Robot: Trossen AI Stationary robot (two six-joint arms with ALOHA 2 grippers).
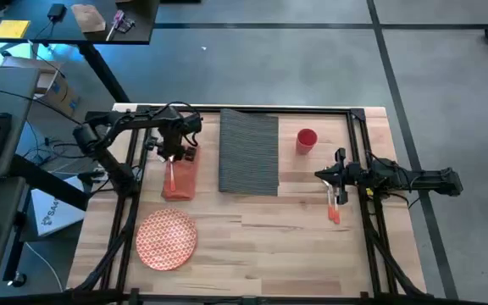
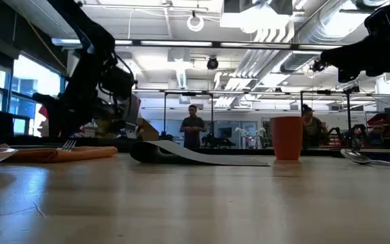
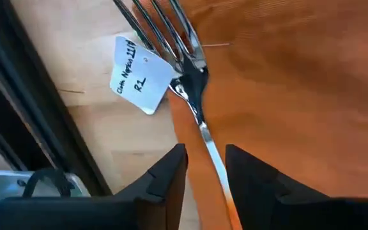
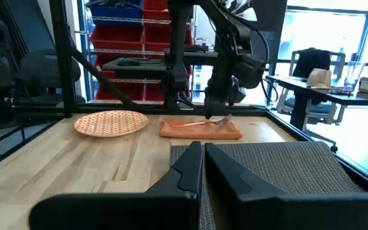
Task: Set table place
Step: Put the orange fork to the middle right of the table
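A white tag (image 3: 140, 75) beside the napkin (image 3: 286, 96) bears handwriting, roughly "Cloth Napkin 11/8, R1".

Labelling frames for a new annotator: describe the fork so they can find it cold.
On the wooden table, left of the grey placemat, lies an orange napkin. The fork rests on it, under the left pincer, whose fingers straddle its handle. It is the only cutlery on cloth; the other pieces lie on bare wood by the right pincer.

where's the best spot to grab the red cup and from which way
Grip the red cup across its rim from straight above. It stands upright and apart from the placemat, so the sides are free. The right hand is nearest it.
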